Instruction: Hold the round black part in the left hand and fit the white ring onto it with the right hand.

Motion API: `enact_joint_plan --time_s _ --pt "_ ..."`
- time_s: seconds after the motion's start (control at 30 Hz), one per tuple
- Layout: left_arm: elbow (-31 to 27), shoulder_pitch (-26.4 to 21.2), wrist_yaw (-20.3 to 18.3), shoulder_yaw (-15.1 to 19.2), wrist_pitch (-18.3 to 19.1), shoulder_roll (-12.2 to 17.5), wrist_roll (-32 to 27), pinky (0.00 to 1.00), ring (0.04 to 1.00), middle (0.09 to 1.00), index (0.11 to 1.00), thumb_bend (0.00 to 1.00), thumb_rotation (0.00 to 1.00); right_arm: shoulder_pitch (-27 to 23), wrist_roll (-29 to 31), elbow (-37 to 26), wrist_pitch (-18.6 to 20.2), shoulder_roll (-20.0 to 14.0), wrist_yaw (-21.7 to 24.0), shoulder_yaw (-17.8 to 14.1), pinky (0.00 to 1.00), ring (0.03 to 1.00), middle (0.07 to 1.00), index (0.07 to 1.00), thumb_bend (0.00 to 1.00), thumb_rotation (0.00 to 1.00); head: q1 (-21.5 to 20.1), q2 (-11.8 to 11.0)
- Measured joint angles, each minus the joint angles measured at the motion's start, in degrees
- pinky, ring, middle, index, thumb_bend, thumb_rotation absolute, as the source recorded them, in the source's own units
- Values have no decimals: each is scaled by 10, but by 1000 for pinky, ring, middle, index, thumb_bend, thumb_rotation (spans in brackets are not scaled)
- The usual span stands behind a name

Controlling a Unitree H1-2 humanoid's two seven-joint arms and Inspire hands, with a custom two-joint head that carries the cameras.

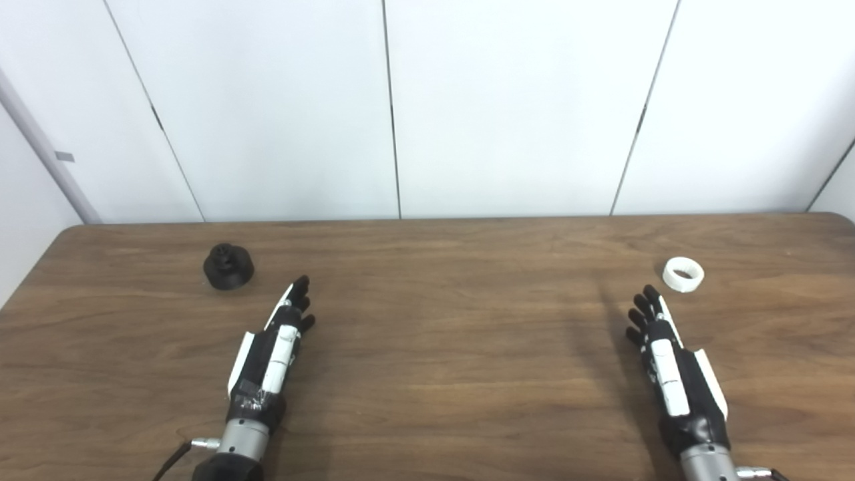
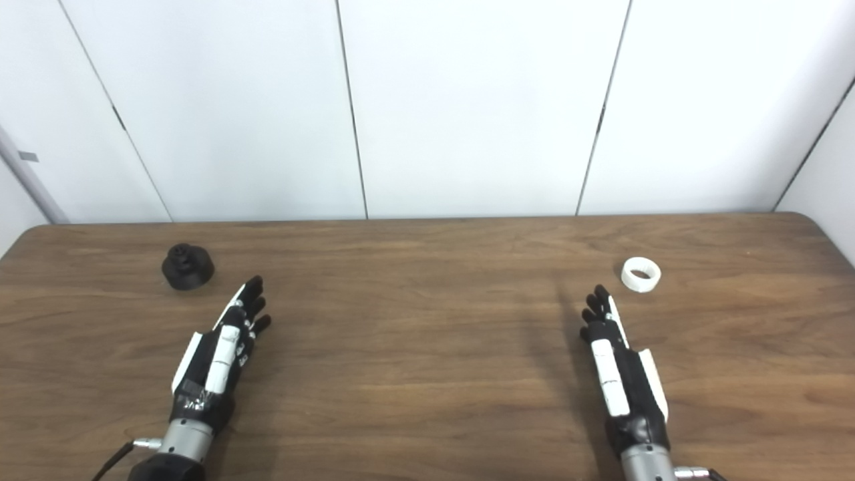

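The round black part (image 1: 228,266) sits on the wooden table (image 1: 454,321) at the far left, its narrower hub pointing up. The white ring (image 1: 683,274) lies flat at the far right. My left hand (image 1: 277,344) hovers near the table, open and holding nothing, its fingertips a short way to the right of and nearer than the black part. My right hand (image 1: 668,361) is also open and holds nothing, its fingertips just short of the ring and slightly to its left. Neither hand touches its object.
A white panelled wall (image 1: 427,107) stands right behind the table's far edge. The table's rounded corners show at far left and far right. A dark cable (image 1: 170,461) runs from my left wrist.
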Motion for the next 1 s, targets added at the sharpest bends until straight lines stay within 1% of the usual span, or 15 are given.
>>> enact_joint_plan --time_s 0.1,0.3,0.37,0.43,0.47,0.5,0.57,0.6,0.63,0.67,0.73,0.83,0.87,0.9,1.0 --pt "0 0 0 0 0 0 0 980 1000 997 965 718 871 0 0 0 0 0 0 0 955 968 982 1000 462 980 0 -3" --pt "0 0 0 0 -2 0 1 978 999 995 971 658 859 0 0 0 0 0 0 0 951 966 982 1000 459 986 1 -3" --pt "0 1 3 0 -15 1 12 951 979 979 960 653 843 0 -2 0 0 0 0 0 955 969 983 1000 454 990 1 -4" --pt "1 2 14 0 -32 4 44 886 936 950 937 675 805 -1 -4 0 0 0 0 1 957 970 984 1000 464 991 1 -4" --pt "2 2 24 0 -44 8 64 883 923 939 927 660 740 -1 -5 0 0 0 0 2 957 971 985 1000 468 991 -1 -4" --pt "5 2 35 2 -57 13 87 834 883 908 902 652 663 -1 -6 1 0 0 0 2 957 970 984 1000 474 991 -1 -4" --pt "11 2 60 10 -85 24 129 760 813 849 854 652 447 -2 -7 1 0 0 0 2 963 976 987 1000 465 994 3 -7" --pt "16 1 74 17 -101 31 143 747 801 840 846 652 411 -2 -7 1 0 0 0 2 965 977 988 1000 462 994 4 -8" --pt "22 0 86 24 -115 37 159 703 764 810 817 682 324 -2 -7 1 0 0 0 2 965 978 990 1000 446 994 7 -9" --pt "29 -2 107 30 -133 44 181 692 755 802 802 702 237 -2 -7 2 0 0 0 2 967 978 991 1000 441 993 9 -9" --pt "43 -9 150 39 -163 54 232 639 717 773 778 736 210 -2 -6 2 0 0 0 2 968 977 991 1000 436 994 12 -10" --pt "73 -25 226 42 -193 83 338 669 737 788 792 760 233 -2 -6 2 0 0 0 2 966 974 987 1000 437 993 18 -11" --pt "86 -28 247 42 -196 97 370 696 762 807 811 774 278 -3 -6 2 0 -1 1 2 969 976 988 1000 432 995 22 -11" --pt "96 -31 265 41 -196 114 398 705 770 813 818 779 293 -3 -6 2 0 -1 1 2 971 977 989 1000 430 996 26 -11" --pt "132 -39 305 42 -195 151 448 749 830 858 862 806 309 -3 -8 2 1 -3 1 2 958 972 986 1000 447 994 32 -11"
